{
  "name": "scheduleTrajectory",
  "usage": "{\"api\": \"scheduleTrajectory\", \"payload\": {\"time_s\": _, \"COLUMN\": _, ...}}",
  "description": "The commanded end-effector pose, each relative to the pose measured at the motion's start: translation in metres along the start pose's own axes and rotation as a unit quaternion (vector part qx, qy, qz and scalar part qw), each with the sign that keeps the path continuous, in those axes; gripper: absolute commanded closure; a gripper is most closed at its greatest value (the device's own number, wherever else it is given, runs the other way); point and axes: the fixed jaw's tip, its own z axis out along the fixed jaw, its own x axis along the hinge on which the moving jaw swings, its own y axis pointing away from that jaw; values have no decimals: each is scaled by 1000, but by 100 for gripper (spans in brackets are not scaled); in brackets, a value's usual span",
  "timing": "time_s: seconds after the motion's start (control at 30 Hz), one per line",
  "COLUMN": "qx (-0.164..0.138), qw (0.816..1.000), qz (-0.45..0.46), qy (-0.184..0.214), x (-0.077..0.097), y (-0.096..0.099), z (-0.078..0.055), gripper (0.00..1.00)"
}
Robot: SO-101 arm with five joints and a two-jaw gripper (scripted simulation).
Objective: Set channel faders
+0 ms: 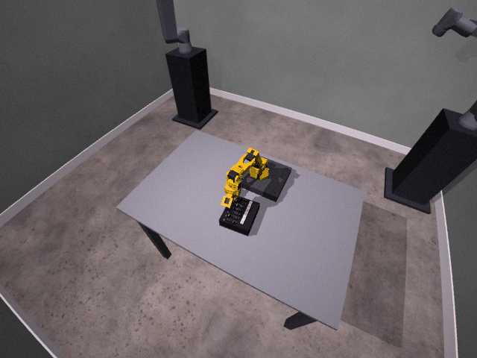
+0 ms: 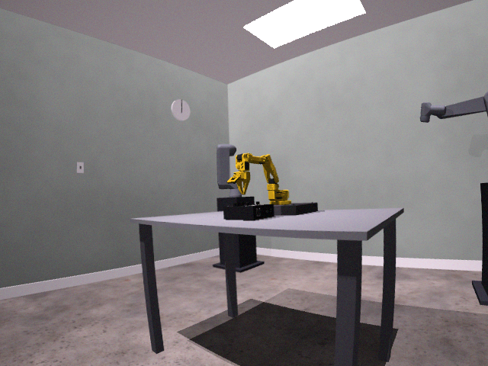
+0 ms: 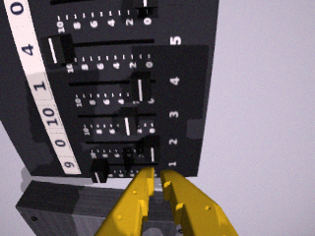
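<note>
The black lighting desk (image 1: 239,218) (image 2: 248,213) (image 3: 191,86) lies on the grey table (image 1: 308,250) in front of the yellow arm. In the wrist view its white tape strip (image 3: 41,86) carries the numbers 9, 0, 10, 1, 4, 0 beside channels 1 to 6. My gripper (image 1: 227,201) (image 2: 241,193) (image 3: 157,173) is slightly open and empty, hovering a little above the desk's channel 1 end.
The arm stands on a black base plate (image 1: 275,185) behind the desk. Two black pillars (image 1: 188,84) (image 1: 431,165) with grey arms stand on the floor beyond the table. The table's edges are well away from the desk.
</note>
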Motion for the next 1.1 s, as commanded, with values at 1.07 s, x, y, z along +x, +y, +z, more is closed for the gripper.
{"api": "scheduleTrajectory", "payload": {"time_s": 1.07, "qx": -2, "qw": 1000, "qz": -3, "qy": 8, "x": 0, "y": -8, "z": 4, "gripper": 100}}
